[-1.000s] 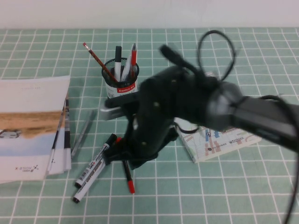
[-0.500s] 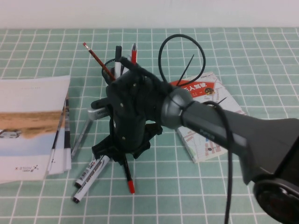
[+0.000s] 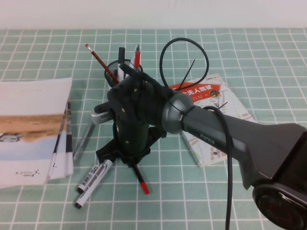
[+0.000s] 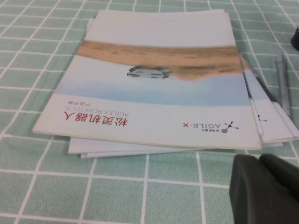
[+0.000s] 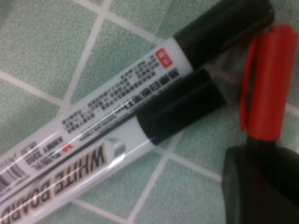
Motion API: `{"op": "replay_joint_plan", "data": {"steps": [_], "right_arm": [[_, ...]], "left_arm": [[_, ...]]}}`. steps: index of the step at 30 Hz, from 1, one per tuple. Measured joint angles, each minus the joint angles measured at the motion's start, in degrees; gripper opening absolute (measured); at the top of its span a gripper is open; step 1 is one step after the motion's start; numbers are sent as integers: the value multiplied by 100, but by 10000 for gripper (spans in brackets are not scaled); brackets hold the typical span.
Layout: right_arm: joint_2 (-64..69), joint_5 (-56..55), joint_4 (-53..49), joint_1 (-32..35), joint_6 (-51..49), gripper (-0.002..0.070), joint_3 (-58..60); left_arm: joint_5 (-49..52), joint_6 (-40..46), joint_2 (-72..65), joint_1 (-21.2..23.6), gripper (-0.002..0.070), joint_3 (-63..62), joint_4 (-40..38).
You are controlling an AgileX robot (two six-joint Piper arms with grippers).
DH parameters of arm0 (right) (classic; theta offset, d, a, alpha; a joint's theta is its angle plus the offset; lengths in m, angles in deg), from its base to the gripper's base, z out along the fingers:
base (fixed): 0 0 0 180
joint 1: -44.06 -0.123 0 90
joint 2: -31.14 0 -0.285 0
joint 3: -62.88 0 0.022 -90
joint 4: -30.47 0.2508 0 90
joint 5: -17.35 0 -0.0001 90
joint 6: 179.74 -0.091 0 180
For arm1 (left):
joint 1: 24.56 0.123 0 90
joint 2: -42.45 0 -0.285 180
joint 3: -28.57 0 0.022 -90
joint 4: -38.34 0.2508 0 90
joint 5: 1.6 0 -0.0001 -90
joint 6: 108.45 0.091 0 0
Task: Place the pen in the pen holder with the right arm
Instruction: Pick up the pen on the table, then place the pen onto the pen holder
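Observation:
The pen lies on the green checked cloth under my right arm; its black barrel and red tail end (image 3: 142,184) stick out toward the front. In the right wrist view its red cap (image 5: 268,84) rises out from between the black fingers (image 5: 252,186). My right gripper (image 3: 128,160) is down at the cloth and shut on the pen's barrel. The black mesh pen holder (image 3: 115,67), with a red pencil and pens in it, stands just behind the arm and is mostly hidden by it. My left gripper (image 4: 259,161) is shut and empty, low over the cloth beside the brochures.
Two white-barrelled, black-capped markers (image 3: 93,175) lie right beside the pen, also in the right wrist view (image 5: 93,140). A translucent grey pen (image 3: 86,136) lies next to a brochure stack (image 3: 29,124). A map booklet (image 3: 204,88) lies under the arm.
My right arm swung in over the pens and settled low. In the last half second the pen's red tail end shifted right and a little away from the markers.

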Motion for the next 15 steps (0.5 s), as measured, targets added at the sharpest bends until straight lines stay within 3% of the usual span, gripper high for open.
{"op": "replay_joint_plan", "data": {"steps": [10,15], "right_arm": [[-515,-143,-131,47,0,66,570],[-1800,-2035,-307,265,0,66,1967]], "left_arm": [[0,0,0,0,-4,0,0],[0,0,0,0,-4,0,0]]}}
